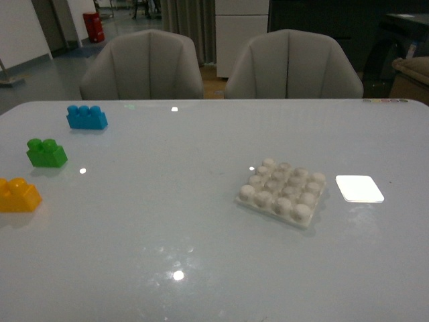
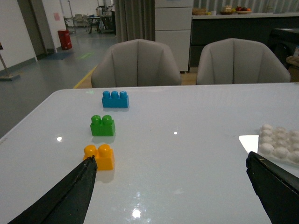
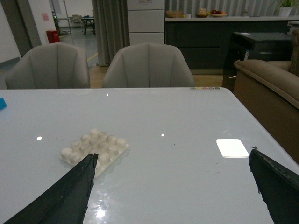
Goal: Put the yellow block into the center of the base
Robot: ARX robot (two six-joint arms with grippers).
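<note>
The yellow block [image 1: 18, 195] rests on the table at the far left edge of the front view, its two studs up. In the left wrist view the yellow block [image 2: 99, 157] lies just beyond one fingertip of my open left gripper [image 2: 170, 161]. The white studded base [image 1: 282, 191] sits right of the table's middle, with nothing on it. Part of the base [image 2: 281, 144] shows in the left wrist view. My right gripper [image 3: 173, 156] is open above the table, with the base [image 3: 95, 148] close by one fingertip. Neither arm appears in the front view.
A green two-stud brick [image 1: 46, 152] and a blue three-stud brick [image 1: 86, 117] lie behind the yellow block. A bright white rectangle of light [image 1: 360, 188] lies right of the base. Two grey chairs [image 1: 142, 66] stand at the table's far edge.
</note>
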